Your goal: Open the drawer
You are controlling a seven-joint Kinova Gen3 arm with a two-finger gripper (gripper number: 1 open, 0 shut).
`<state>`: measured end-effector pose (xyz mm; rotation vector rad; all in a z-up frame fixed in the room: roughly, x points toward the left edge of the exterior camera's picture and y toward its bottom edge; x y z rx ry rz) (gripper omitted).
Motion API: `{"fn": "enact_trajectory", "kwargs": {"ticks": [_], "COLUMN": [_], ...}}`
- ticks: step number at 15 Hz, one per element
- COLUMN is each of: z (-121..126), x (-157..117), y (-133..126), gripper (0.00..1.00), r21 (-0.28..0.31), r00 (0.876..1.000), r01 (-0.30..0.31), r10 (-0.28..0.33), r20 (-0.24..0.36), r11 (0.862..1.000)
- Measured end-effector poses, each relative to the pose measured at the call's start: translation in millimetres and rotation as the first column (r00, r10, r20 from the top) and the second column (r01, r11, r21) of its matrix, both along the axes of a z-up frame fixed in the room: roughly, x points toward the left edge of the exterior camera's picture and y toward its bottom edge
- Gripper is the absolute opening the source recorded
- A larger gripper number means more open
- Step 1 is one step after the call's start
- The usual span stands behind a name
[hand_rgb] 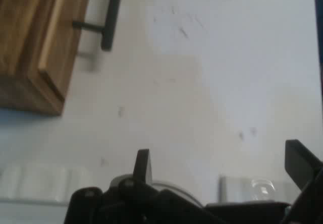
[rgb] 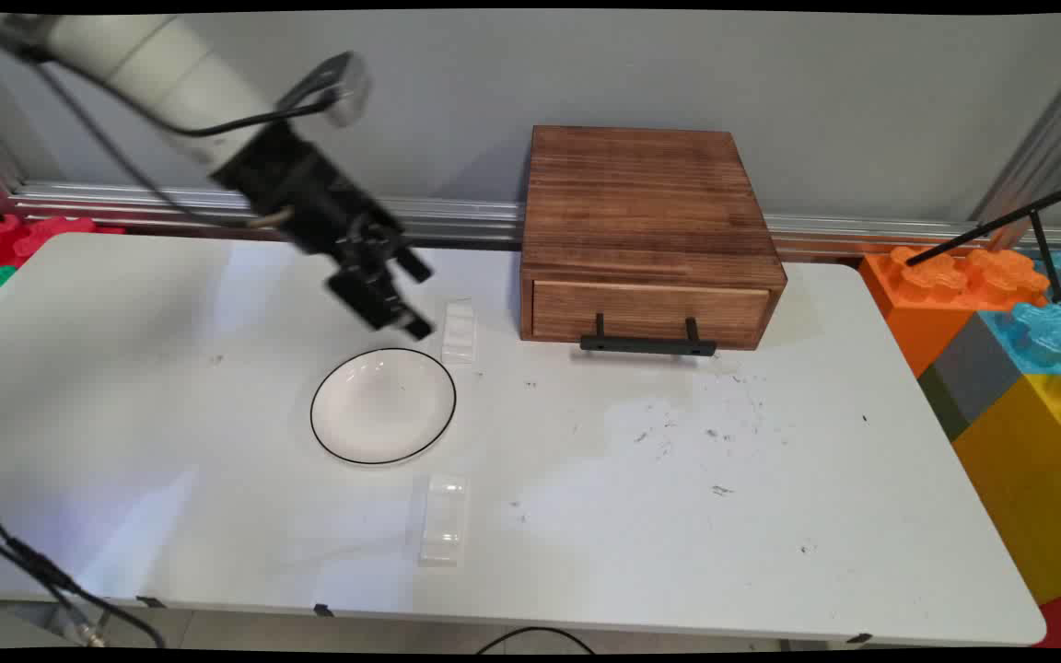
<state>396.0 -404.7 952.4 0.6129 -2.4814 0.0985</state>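
The end effector [rgb: 406, 296] (fingers spread, gripping nothing) is held above the far rim of an empty plate [rgb: 383, 405], beside the closed drawer box [rgb: 646, 235].

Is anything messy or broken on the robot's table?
Nothing looks broken or spilled. The white table has dark scuff marks scattered in front of the wooden drawer box. The plate sits flat, and the open gripper holds nothing.

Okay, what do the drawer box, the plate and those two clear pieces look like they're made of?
Drawer box: stained wood, visible grain; black handle, probably metal. Plate: glossy white, thin black rim, likely ceramic. Clear pieces: see-through, probably plastic or acrylic.
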Motion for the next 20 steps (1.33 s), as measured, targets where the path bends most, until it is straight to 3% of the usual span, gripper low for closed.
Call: {"fn": "enact_trajectory", "kwargs": {"ticks": [9,20], "z": [1.8,-52.1], "x": [-103.9,-187.3], "y": [-51.7,-85.3], "gripper": [1.00,1.00], "r21": [-0.093,-0.178], "r00": [0.999,0.992], "r01": [0.002,0.064], "r10": [0.001,-0.043], "r20": [0.039,0.120], "r11": [0.996,0.982]}}
